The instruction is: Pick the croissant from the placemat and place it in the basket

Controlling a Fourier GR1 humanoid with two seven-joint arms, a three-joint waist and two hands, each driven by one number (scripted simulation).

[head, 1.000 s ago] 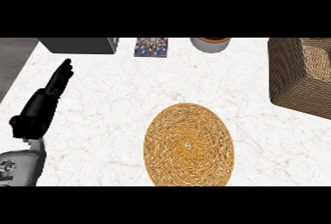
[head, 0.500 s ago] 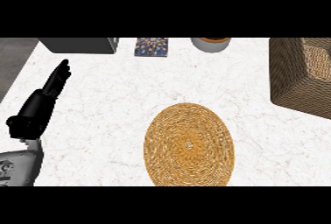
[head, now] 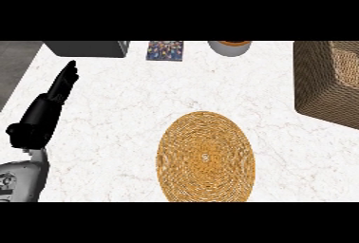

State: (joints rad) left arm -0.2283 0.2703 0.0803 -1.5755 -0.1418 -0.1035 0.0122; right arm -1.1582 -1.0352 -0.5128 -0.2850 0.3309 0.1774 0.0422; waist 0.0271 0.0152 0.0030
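A round woven placemat [head: 204,156] lies on the white marble counter at the lower middle, and nothing lies on it. No croissant shows anywhere in the head view. The brown wicker basket [head: 328,80] stands at the right edge, cut off by the view; what its inside holds cannot be seen. My left hand [head: 49,104] rests open at the left, fingers straight and pointing up and away, well apart from the placemat. My right hand is out of view.
Along the counter's far edge stand a dark grey box [head: 88,47], a colourful printed card [head: 165,50] and a white cup with an orange rim [head: 230,46]. The counter's left edge [head: 17,80] runs beside my left hand.
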